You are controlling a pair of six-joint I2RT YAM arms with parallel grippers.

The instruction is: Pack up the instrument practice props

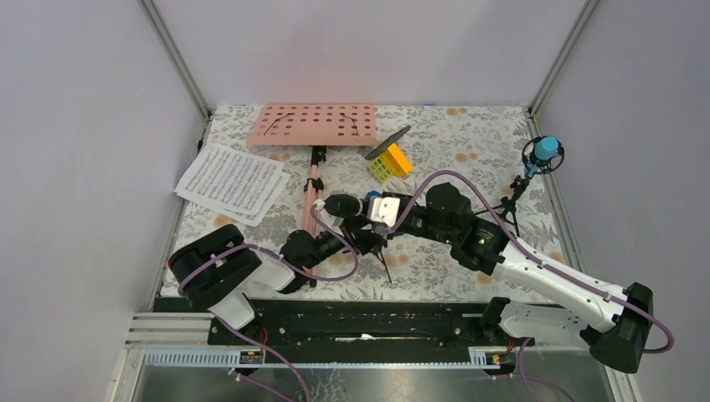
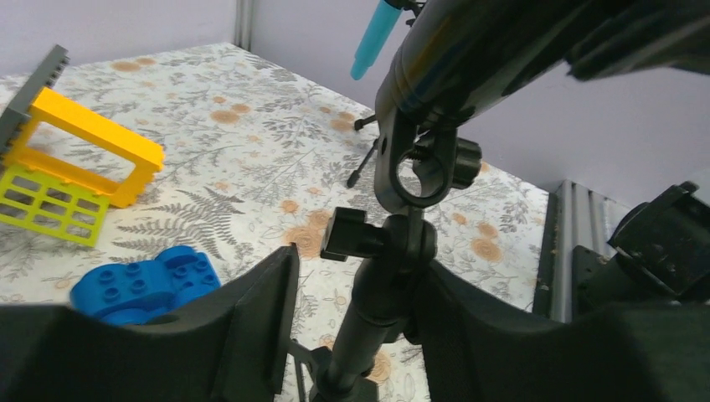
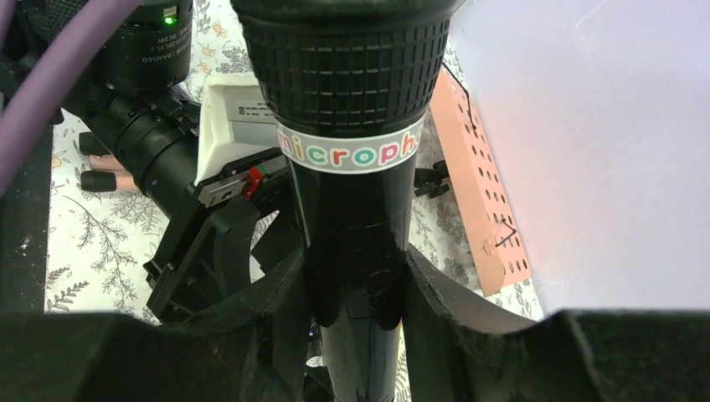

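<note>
Right wrist view: the right gripper (image 3: 356, 297) fingers clasp the black mic (image 3: 352, 201) by its body; the left gripper (image 2: 358, 310) fingers straddle its tripod stem (image 2: 381, 293), gap on one side, unclamped; the mic is above the worktop (image 1: 452, 268), near side of the pink music stand (image 1: 314, 124).

A yellow-green block (image 1: 390, 162) sits upper centre of the top view on the floral cloth (image 1: 452, 134), with a grey slab (image 1: 387, 142) touching it. A blue car (image 2: 142, 285) lies lower left in the left wrist view.
</note>
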